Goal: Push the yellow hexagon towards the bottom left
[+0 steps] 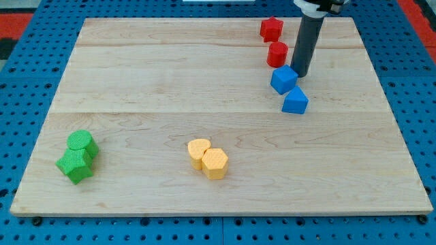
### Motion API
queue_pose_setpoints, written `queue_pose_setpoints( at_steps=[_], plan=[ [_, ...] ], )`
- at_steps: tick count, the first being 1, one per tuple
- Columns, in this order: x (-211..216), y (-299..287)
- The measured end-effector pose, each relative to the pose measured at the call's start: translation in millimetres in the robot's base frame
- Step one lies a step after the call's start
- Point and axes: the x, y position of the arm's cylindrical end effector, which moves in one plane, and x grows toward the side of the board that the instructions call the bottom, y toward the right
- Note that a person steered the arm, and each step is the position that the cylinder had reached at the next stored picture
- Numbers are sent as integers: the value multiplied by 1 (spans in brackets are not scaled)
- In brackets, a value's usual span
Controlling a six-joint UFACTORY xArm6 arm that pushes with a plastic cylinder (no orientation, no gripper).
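The yellow hexagon (215, 162) lies low on the wooden board, a little left of the view's middle. A second yellow block (199, 152), rounded like a heart, touches its upper left side. My tip (301, 73) is far off at the view's upper right, at the end of the dark rod. It stands just right of a red block (277, 54) and touches the top right of a blue cube (284, 79).
A red star-like block (271, 28) sits near the top edge. A blue triangular block (295, 101) lies below the blue cube. Two green blocks (82, 144) (75, 165) sit together at the lower left. The board (136, 75) lies on a blue pegboard.
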Motion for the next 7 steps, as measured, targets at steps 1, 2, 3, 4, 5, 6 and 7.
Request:
queue_pose_setpoints(
  at_steps=[1, 2, 3, 4, 5, 6, 7],
  plan=[
    [0, 0],
    [-1, 30],
    [-1, 94],
    [-1, 104],
    [20, 104],
    [77, 102],
    [129, 101]
  ],
)
